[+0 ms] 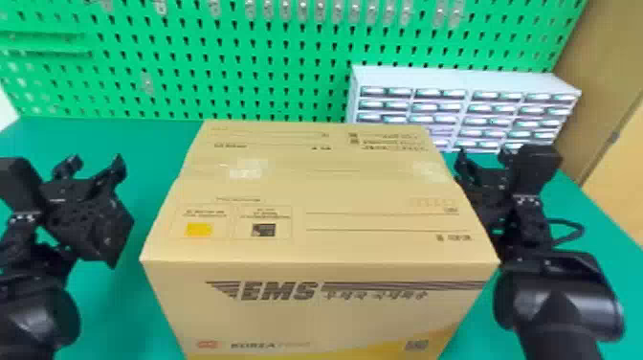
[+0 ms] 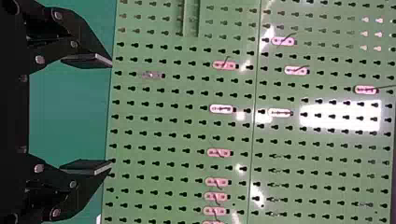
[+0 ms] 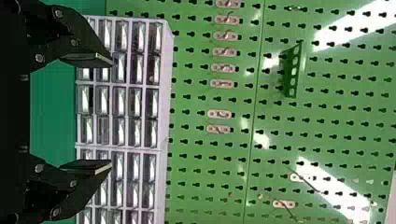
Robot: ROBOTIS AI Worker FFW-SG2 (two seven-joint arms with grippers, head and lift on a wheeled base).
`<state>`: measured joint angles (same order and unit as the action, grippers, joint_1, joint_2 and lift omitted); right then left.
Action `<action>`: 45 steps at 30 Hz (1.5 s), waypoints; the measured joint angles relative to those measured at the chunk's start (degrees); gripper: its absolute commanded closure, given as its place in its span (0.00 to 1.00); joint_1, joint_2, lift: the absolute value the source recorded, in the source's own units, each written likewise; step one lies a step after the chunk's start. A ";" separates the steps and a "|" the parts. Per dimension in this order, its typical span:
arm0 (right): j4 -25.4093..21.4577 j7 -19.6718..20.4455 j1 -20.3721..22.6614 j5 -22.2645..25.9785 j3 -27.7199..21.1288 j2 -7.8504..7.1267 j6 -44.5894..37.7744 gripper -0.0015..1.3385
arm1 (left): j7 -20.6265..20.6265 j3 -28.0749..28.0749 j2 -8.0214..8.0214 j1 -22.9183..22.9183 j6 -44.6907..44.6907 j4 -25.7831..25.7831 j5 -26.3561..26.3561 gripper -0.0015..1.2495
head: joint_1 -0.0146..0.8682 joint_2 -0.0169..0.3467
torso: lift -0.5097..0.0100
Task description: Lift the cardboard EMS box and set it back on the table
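Looking at a big cardboard EMS box (image 1: 315, 191) between the two arms, printed front toward the robot, seemingly upright on the tabletop (image 1: 148, 148). Can't see the underside, so can't swear to contact down there. Would call the long axis left-to-right, straight across from one arm to the other, which matters most for the next bit. Find the left gripper (image 1: 96, 165) off past the box's left side, with a strip of green tabletop in between, so definitely apart. Find the right gripper (image 1: 483, 158) just beside the right side, partly tucked behind the box's edge, so can't tell about touching. Would give "nearer arm" to the right one, no contest. Have wide-open, empty jaws on both, pointing forward at the pegboard (image 1: 287, 52), with the drawer cabinet (image 1: 459, 79) beyond the right one. Looks way too wide for one set of jaws, so probably needs a two-sided squeeze: bring the left in to the right across that gap, bring the right in only a touch, then press evenly and raise together. Could easily get shoved left or twisted with the right pushing first. Might also bow in at the sides, being cardboard, so go easy on pressure.
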<state>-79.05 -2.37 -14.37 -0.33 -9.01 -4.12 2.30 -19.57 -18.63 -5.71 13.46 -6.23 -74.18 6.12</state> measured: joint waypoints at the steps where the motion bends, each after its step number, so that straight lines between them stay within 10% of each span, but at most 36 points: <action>1: 0.82 0.00 0.00 0.82 0.18 -0.17 1.11 0.37 | 0.33 0.01 0.00 0.00 -0.55 0.30 -0.05 0.39 | 0.78 0.00 | 0.80; 45: 7.30 0.00 1.60 6.21 -2.04 0.25 12.12 0.37 | 0.76 1.19 -0.09 0.76 -3.17 4.66 0.23 0.38 | 0.78 0.00 | 0.80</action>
<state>-71.74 -2.37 -12.77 5.88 -11.05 -3.87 14.42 -18.81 -17.44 -5.80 14.22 -9.40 -69.52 6.35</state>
